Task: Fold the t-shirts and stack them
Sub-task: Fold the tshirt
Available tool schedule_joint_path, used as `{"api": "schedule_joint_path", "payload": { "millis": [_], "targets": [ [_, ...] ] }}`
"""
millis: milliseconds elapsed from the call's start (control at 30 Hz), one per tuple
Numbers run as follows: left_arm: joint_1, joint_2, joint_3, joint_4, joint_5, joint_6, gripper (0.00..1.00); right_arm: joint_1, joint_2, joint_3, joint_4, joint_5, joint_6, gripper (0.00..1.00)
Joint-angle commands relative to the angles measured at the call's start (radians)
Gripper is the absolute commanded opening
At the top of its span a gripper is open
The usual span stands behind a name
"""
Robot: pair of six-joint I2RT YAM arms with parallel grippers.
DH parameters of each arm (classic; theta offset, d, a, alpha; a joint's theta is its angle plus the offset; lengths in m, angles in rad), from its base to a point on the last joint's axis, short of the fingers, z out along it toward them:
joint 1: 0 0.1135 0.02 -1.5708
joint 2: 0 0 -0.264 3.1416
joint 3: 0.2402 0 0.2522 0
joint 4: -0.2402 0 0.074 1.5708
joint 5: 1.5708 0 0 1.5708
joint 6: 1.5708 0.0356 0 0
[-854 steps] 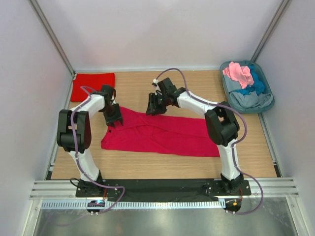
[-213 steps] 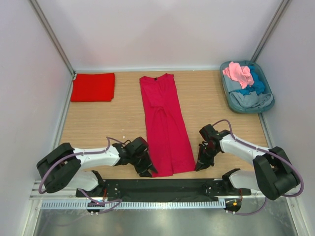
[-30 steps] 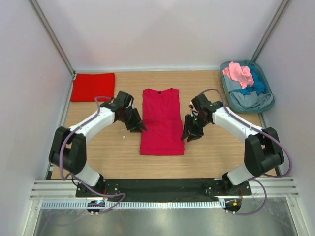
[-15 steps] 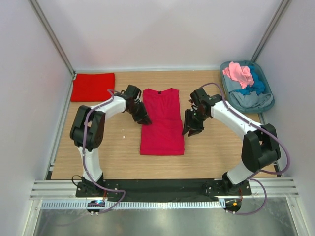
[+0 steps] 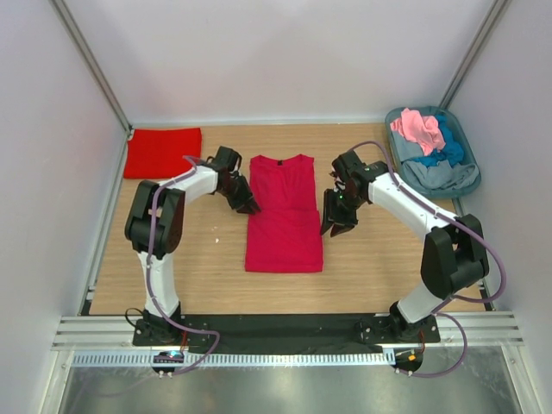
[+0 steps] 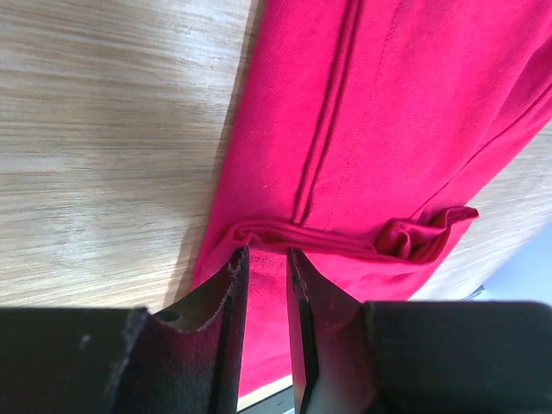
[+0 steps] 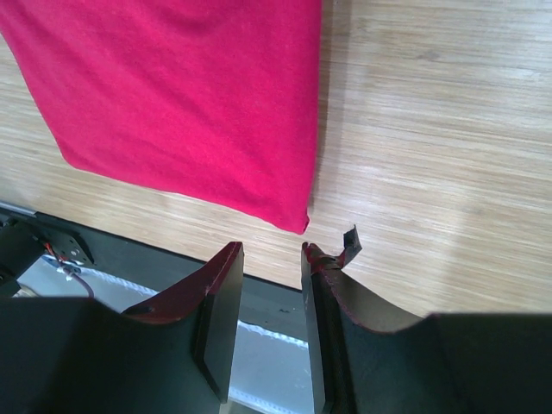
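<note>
Crimson t-shirt (image 5: pixel 284 226) folded flat, left claw (image 5: pixel 247 206) and right claw (image 5: pixel 333 228) flanking it

Table (image 5: pixel 388 267): crimson t-shirt (image 5: pixel 283 216), scarlet t-shirt (image 5: pixel 162 153), tub (image 5: pixel 475 179)

No text, label, brand or number can be read anywhere.
</note>
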Motion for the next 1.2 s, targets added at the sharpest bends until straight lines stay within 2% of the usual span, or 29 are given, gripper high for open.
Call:
{"api": "schedule_joint_path", "payload": {
  "millis": [0,233,367,567,800,1167],
  "targets": [
    [0.026,-0.025,0.032,0.033,0.008,0.021,0.26,0.001,-0.001,0.049,-0.018,0.015,-0.023,0.40],
    [0.049,-0.169,0.060,-0.081,0.006,0.059,0.34,-0.003,0.056,0.032,0.073,-0.033,-0.033,0.41],
    [0.049,-0.293,-0.078,-0.099,0.000,0.066,0.36,-0.003,0.056,-0.009,0.102,-0.079,-0.032,0.43],
    [0.033,-0.431,-0.325,-0.030,0.029,0.033,0.35,0.000,0.009,-0.124,0.134,-0.124,-0.023,0.47],
    [-0.007,-0.504,-0.514,0.048,0.058,-0.025,0.36,0.000,-0.039,-0.273,0.214,-0.145,0.005,0.45],
    [-0.046,-0.524,-0.617,0.077,0.051,-0.046,0.34,-0.002,-0.036,-0.377,0.321,-0.217,0.048,0.45]
  ]
}}
